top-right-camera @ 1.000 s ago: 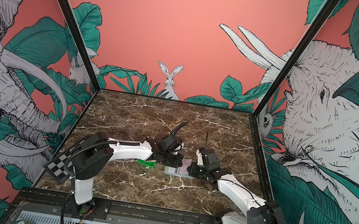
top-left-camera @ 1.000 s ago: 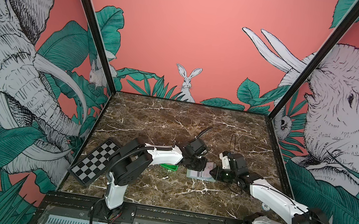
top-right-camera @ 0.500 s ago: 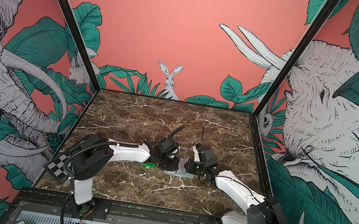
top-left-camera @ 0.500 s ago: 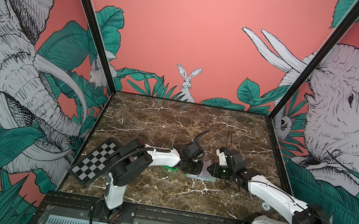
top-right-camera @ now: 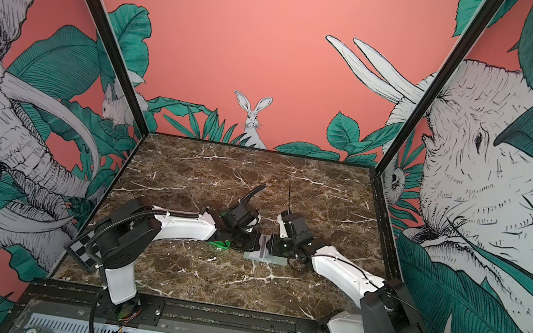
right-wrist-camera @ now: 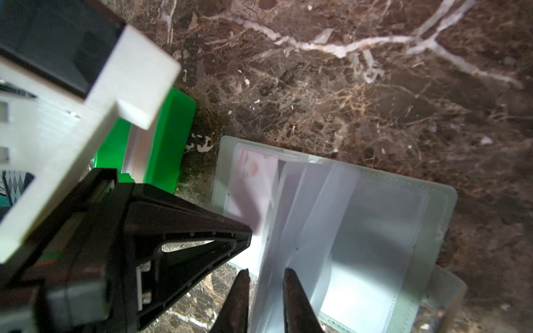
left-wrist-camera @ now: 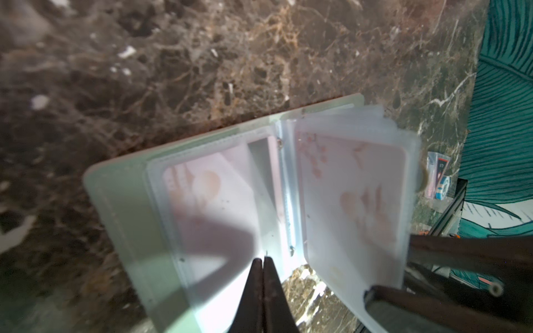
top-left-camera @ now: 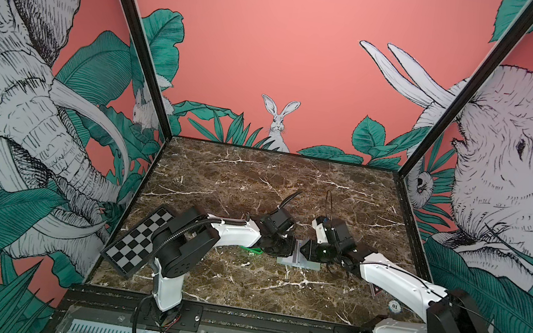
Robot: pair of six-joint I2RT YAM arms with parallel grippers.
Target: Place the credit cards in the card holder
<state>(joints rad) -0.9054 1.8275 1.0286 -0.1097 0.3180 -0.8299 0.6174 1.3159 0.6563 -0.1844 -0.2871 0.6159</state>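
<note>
The card holder (left-wrist-camera: 115,201) lies open on the marble surface (right-wrist-camera: 346,101), between both grippers. The left gripper (left-wrist-camera: 263,261) has its jaws pressed together, tips at a filled sleeve's edge; whether it pinches the film I cannot tell. The right gripper (right-wrist-camera: 266,272) is narrowly parted and straddles the loose sleeves (right-wrist-camera: 317,216). These look thin, floppy and slick, so they are best taken by a free edge. The cards (left-wrist-camera: 354,196) look stiff, light and smooth. Spares sit in the green tray (right-wrist-camera: 173,129) beside the left gripper.

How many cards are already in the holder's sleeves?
2. One card lies in the sleeve on the holder's flat side; another card is in the front of the fanned pages. Pages behind may hide more.
</note>
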